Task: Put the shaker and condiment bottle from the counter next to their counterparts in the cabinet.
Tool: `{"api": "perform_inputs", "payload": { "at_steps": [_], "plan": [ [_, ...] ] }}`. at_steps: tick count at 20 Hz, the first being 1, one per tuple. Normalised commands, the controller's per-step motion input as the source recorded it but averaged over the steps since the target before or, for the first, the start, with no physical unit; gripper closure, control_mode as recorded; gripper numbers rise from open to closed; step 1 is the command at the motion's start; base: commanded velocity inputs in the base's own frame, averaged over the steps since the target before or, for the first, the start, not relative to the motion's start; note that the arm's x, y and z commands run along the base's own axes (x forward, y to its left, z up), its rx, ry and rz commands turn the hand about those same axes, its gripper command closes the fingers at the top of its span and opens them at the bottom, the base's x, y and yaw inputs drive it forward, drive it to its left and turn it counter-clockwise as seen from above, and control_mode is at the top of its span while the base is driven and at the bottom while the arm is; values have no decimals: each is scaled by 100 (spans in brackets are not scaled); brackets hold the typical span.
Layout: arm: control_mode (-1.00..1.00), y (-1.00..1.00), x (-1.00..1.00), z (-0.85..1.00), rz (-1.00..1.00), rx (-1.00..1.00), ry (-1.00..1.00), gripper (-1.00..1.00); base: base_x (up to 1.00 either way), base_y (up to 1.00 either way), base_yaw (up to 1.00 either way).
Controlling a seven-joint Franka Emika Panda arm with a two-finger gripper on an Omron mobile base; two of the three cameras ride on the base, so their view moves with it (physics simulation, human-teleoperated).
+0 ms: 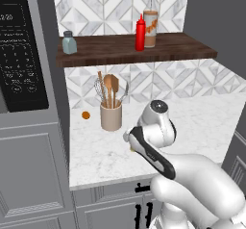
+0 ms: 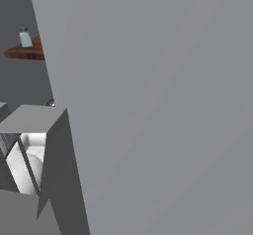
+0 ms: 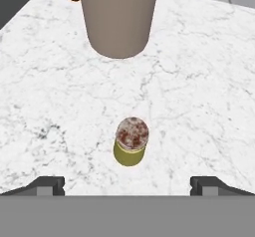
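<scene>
Bare counter point(image 3: 209, 81) round shaker point(image 3: 130, 142) — gripper point(image 3: 127, 183) agape

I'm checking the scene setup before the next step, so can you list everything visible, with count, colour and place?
shaker: one, yellow-green with a speckled cap, upright on the counter, below the open jaws.
condiment bottle: one, red, on the cabinet shelf, right beside the clear bottle.
clear bottle: one, orange label, dark pourer, on the shelf.
blue-grey shaker: one, at the left end of the shelf.
utensil holder: one, beige, holding wooden and metal utensils, on the counter.
orange ball: one small round thing, on the counter left of the holder.
microwave: one, black, at the left.
cabinet: one dark brown shelf board.
counter: one, white marble.
gripper: one, dark fingertips wide apart, above the shaker.
</scene>
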Motion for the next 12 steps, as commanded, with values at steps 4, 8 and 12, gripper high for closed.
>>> {"api": "perform_inputs", "payload": {
  "at_steps": [4, 8, 12],
  "plan": [
    [-100, 0, 11, -31, 1, 0, 0, -100, 0, 0, 0],
    [-100, 0, 15, -26, 0, 0, 0, -100, 0, 0, 0],
    [-100, 0, 19, -20, 0, 0, 0, -100, 0, 0, 0]
  ]
}}
